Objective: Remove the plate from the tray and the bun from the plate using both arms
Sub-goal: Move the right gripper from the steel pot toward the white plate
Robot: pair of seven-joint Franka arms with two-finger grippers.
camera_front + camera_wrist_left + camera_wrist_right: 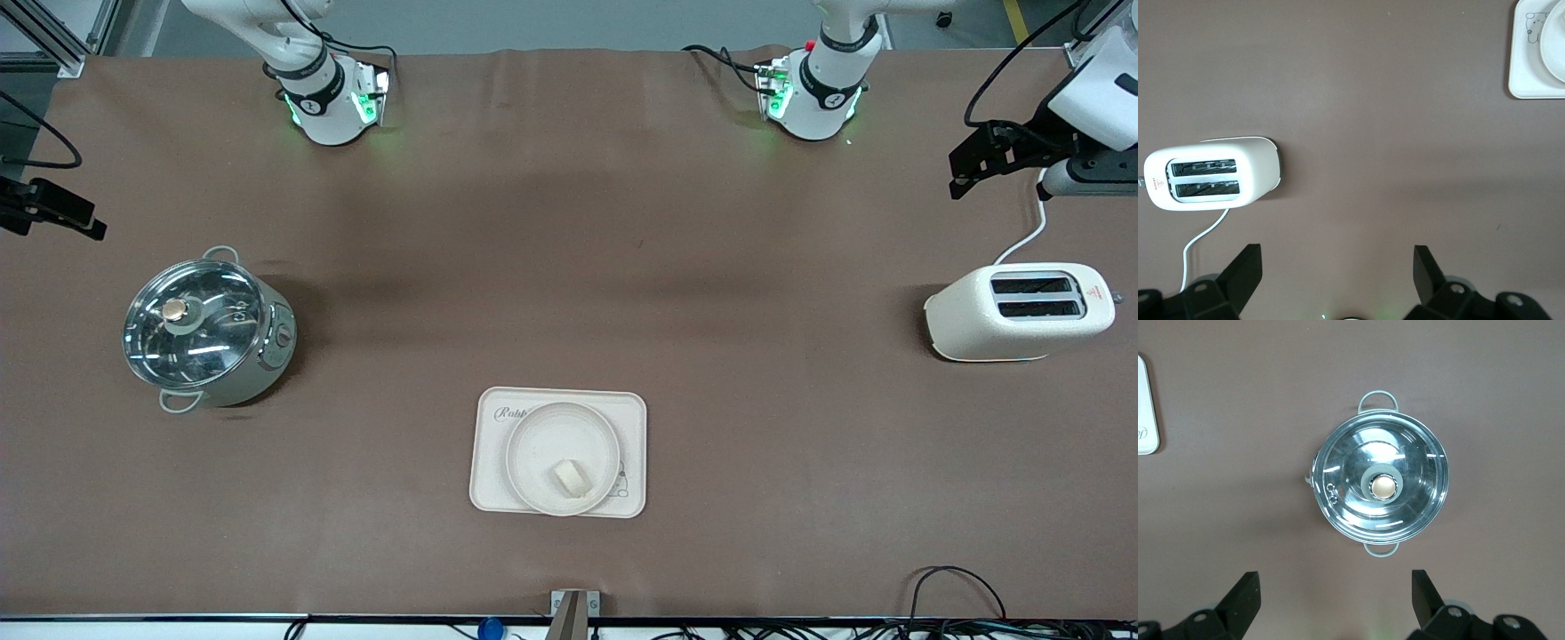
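1. Nearest you, the bun (571,477) lies on the plate (533,437), which sits on the tray (490,418).
2. You see the left gripper (1335,270) spread wide and empty above the toaster (1211,175).
3. Your right gripper (1335,592) gapes empty over the pot (1379,485).

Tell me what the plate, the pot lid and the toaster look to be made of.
The plate: matte cream, probably ceramic or plastic; its even, dull surface does not settle which. The pot lid: clear glass with a metal rim, since it shows bright reflections and see-through patches, with a pale knob. The toaster: cream shell, faintly speckled, likely plastic or painted metal.
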